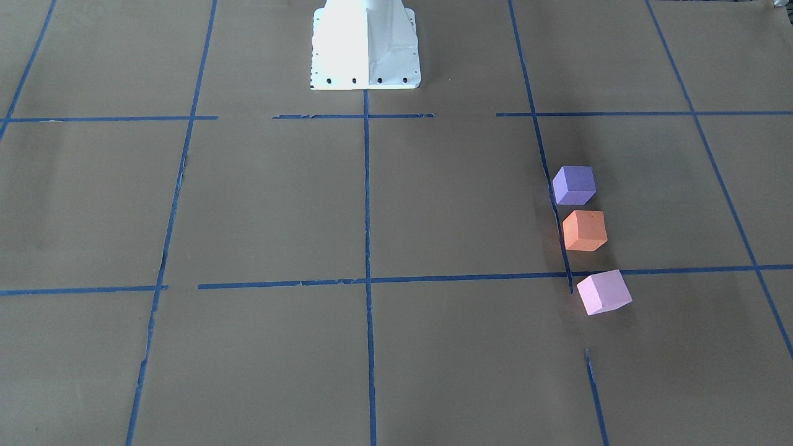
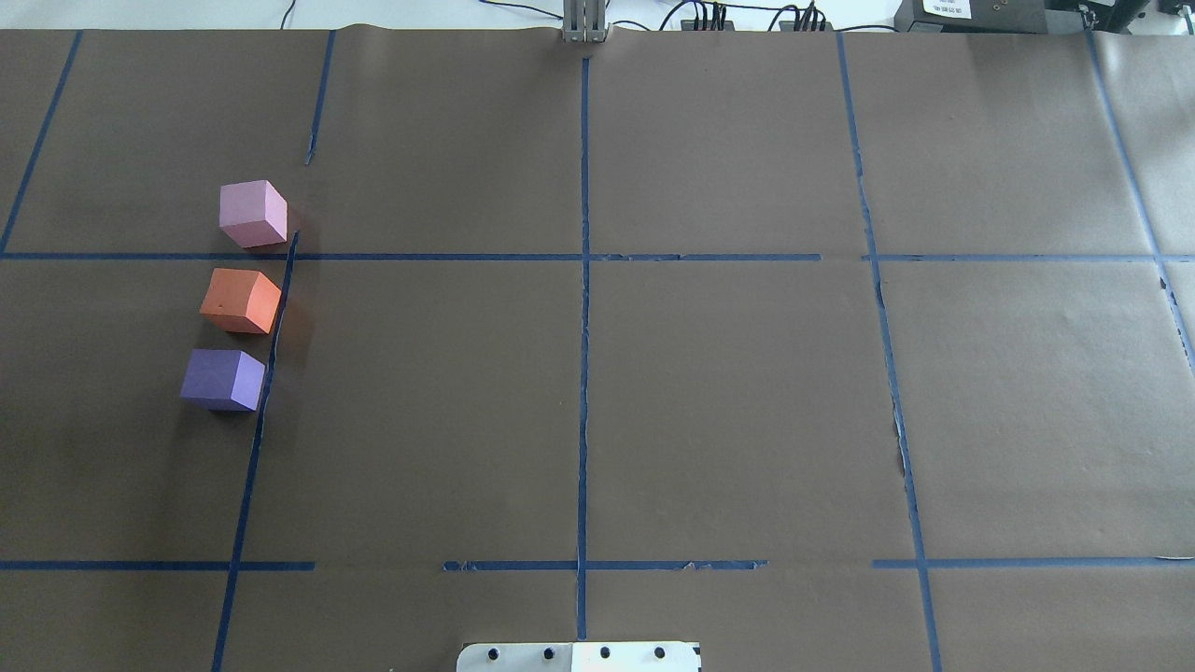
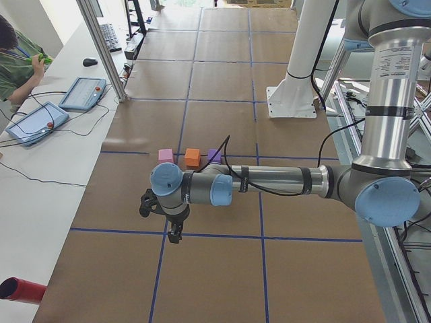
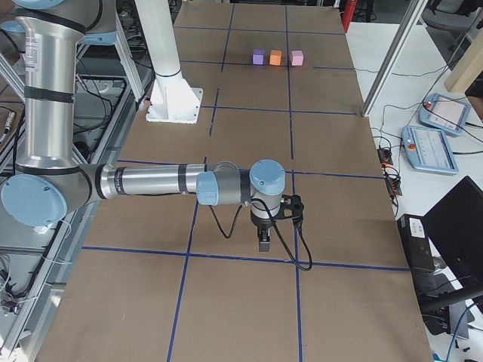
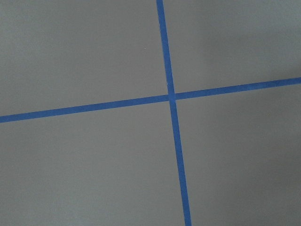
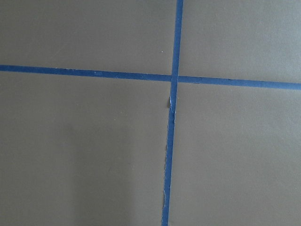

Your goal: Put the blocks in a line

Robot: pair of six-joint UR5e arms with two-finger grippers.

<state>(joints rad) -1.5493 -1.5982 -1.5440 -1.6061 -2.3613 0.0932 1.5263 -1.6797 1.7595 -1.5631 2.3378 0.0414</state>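
Row of pink block (image 2: 252, 214), orange block (image 2: 240, 301) and purple block (image 2: 222, 380) runs 12-to-6 o'clock overhead, nearer left gripper (image 3: 174, 234). Right gripper (image 4: 263, 243) sits well apart. Cannot tell how open either gripper is, but neither holds anything.

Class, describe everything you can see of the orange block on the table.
The orange block is a small matte, foam-like cube, resting flat on the brown paper, turned slightly askew. It sits between the pink block and the purple block, apart from both, beside a blue tape line. Nothing else touches it.
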